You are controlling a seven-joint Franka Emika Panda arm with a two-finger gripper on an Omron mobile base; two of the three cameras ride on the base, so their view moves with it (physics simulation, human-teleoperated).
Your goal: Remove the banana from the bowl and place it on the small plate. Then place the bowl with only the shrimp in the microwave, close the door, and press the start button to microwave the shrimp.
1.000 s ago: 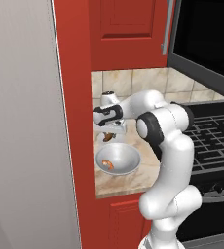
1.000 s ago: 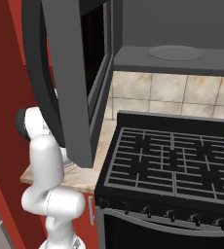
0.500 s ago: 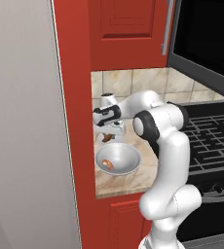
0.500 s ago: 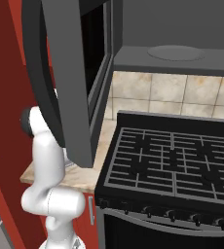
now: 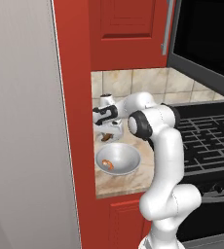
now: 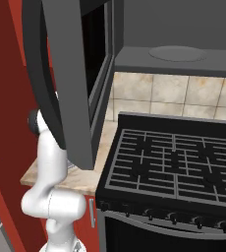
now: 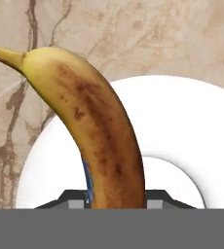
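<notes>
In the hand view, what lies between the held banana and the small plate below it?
Nothing shows there: in the hand view the banana, held by the gripper, hangs over the small plate with only bare white plate surface behind it.

Hand camera close above small plate (image 7: 182, 126)

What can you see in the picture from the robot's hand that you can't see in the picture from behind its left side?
Hand view alone: brown speckles on the banana, its stem end pointing off past the rim of the small plate, and veined marble counter around the plate.

Left base view alone: the metal bowl with the orange shrimp inside, the stove, red cabinets and the robot's white arm.

Both: the banana gripped between the fingers, above the counter behind the bowl.
</notes>
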